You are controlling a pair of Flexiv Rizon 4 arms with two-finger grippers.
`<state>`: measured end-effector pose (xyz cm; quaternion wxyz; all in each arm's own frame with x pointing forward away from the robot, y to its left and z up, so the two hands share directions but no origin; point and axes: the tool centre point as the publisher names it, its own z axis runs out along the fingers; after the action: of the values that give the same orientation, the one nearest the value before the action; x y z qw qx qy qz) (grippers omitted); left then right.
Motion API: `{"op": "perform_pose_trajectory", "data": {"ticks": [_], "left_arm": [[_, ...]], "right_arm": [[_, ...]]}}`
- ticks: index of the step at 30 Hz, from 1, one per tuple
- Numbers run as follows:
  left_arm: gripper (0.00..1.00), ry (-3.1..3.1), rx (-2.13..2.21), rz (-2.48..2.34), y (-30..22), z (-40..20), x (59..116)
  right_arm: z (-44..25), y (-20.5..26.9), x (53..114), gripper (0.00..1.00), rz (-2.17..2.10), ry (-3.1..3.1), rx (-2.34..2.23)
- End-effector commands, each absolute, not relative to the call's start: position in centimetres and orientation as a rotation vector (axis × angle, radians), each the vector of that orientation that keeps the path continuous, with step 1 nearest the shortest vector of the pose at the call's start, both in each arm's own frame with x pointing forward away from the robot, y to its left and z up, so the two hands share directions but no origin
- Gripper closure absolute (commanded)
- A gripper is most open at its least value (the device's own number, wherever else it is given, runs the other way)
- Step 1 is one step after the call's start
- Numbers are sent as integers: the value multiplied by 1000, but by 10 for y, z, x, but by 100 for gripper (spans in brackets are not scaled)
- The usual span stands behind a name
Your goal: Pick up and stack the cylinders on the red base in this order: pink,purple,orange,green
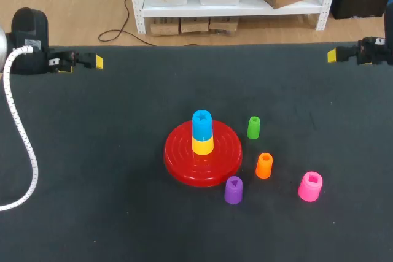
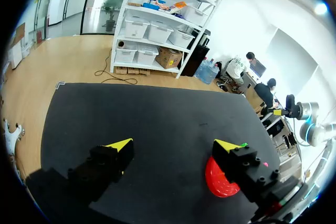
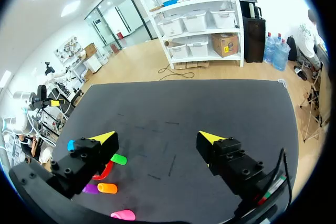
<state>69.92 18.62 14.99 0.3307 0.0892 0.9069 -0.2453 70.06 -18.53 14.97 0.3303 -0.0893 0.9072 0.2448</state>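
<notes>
The red base (image 1: 184,154) lies mid-table with a yellow ring and a blue cylinder (image 1: 202,124) stacked on its peg. Right of it stand the green cylinder (image 1: 253,127), the orange cylinder (image 1: 264,165), the purple cylinder (image 1: 233,189) and the pink cylinder (image 1: 310,186). My left gripper (image 1: 92,61) rests at the far left edge, open and empty. My right gripper (image 1: 334,55) sits at the far right edge, open and empty. In the right wrist view the green cylinder (image 3: 119,159), orange cylinder (image 3: 107,188) and pink cylinder (image 3: 122,214) lie beside the fingers. The left wrist view shows the red base (image 2: 218,179) behind one finger.
The black table (image 1: 110,170) carries nothing else. A white cable (image 1: 21,145) from my left arm loops over its left side.
</notes>
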Motion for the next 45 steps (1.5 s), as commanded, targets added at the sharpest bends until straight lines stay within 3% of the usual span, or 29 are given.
{"op": "perform_pose_trajectory", "data": {"ticks": [1, 20, 28, 36, 45], "left_arm": [[0, 2378, 231, -634, 185, 151, 700], [0, 2378, 231, -634, 185, 151, 700], [0, 2256, 822, -575, 156, 178, 741], [0, 2092, 1343, -523, 128, 175, 727], [0, 1864, 1610, -618, 107, 176, 699]], "right_arm": [[150, -185, 700, 0, 640, 2372, -233], [150, -185, 700, 0, 640, 2372, -233], [150, -185, 700, 0, 640, 2372, -233], [150, -185, 700, 0, 640, 2372, -233], [150, -185, 700, 0, 640, 2372, -233]]}}
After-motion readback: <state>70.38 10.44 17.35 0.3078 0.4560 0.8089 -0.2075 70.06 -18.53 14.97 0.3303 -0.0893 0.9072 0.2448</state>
